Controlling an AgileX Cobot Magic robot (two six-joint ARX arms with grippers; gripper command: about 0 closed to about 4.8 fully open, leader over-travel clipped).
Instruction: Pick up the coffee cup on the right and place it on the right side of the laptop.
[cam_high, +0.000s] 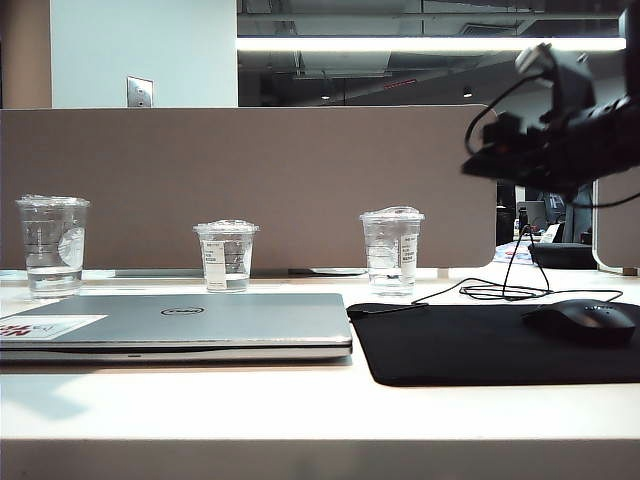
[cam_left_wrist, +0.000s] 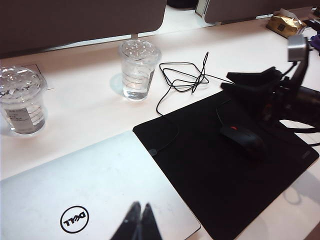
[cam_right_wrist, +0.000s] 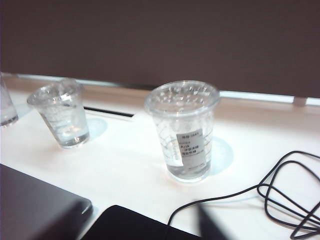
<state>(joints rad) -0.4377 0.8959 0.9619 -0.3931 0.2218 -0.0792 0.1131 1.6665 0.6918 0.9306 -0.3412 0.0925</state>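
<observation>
The coffee cup (cam_high: 392, 250) is the rightmost of three clear lidded cups, standing behind the gap between laptop and mouse pad; its white label strip (cam_right_wrist: 192, 147) faces the right wrist camera. The closed silver Dell laptop (cam_high: 180, 320) lies at the front left. My right gripper (cam_high: 472, 165) hovers high over the mouse pad, right of the cup and apart from it, jaws open and empty; two blurred fingers show in its wrist view. My left gripper (cam_left_wrist: 140, 220) hangs shut and empty over the laptop lid (cam_left_wrist: 75, 185), out of the exterior view.
Two other clear cups stand behind the laptop, one in the middle (cam_high: 226, 255) and one at far left (cam_high: 52, 245). A black mouse pad (cam_high: 470, 345) carries a black mouse (cam_high: 582, 320), its cable (cam_high: 510, 290) looped beside the coffee cup. A brown partition (cam_high: 250, 180) closes the back.
</observation>
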